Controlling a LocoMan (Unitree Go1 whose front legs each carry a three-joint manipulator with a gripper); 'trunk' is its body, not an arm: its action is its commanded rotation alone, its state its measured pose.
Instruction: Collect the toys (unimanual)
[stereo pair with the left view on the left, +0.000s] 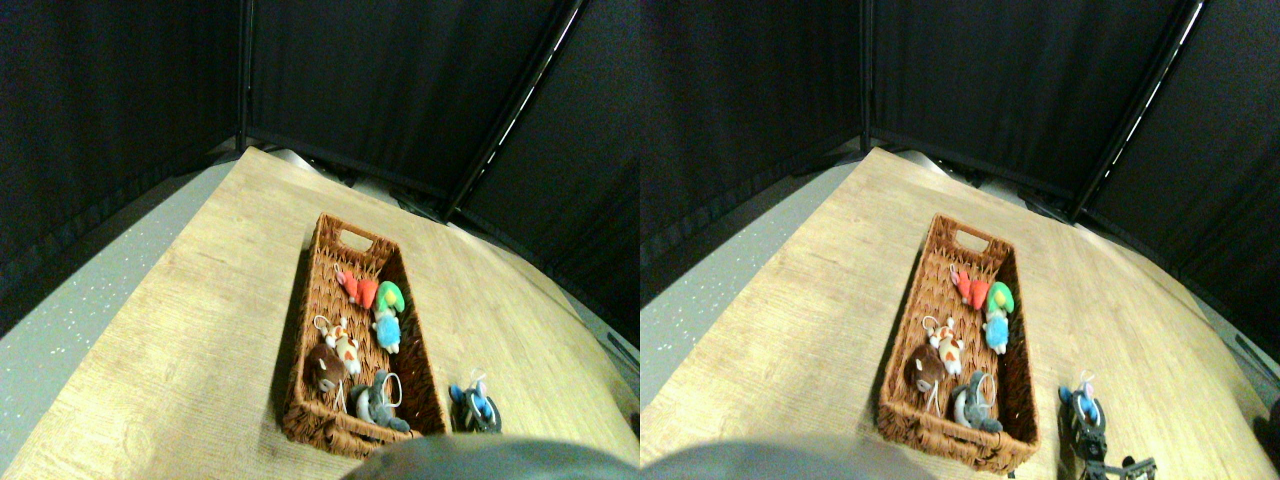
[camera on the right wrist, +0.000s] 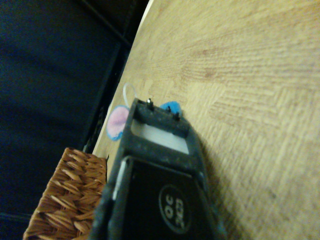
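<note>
Five plush toys lie inside the long wicker basket (stereo pair with the left view on the left: 300, 330): a red one (stereo pair with the left view on the left: 358, 289), a green-and-blue one (stereo pair with the left view on the left: 387, 314), a white-orange one (stereo pair with the left view on the left: 344, 346), a brown one (stereo pair with the left view on the left: 322, 370) and a grey one (stereo pair with the left view on the left: 377, 402). A blue toy (stereo pair with the left view on the left: 481, 402) lies on the wooden table just right of the basket's near corner. My right gripper (stereo pair with the left view on the left: 474, 416) sits right over it, dark against the wood. In the wrist view the dark jaw frame (camera on the right wrist: 161, 131) covers most of the blue toy (camera on the right wrist: 171, 106). Only its pink ear (camera on the right wrist: 118, 123), white string loop (camera on the right wrist: 128, 93) and a blue patch stick out.
The basket's woven corner (camera on the right wrist: 70, 200) lies close beside the jaw in the wrist view. Black curtain panels (stereo pair with the left view on the left: 400, 90) wall off the table's far edges. Grey speckled floor (stereo pair with the left view on the left: 90, 300) runs along the table's left side. Bare wood (stereo pair with the left view on the left: 520, 330) stretches right of the basket.
</note>
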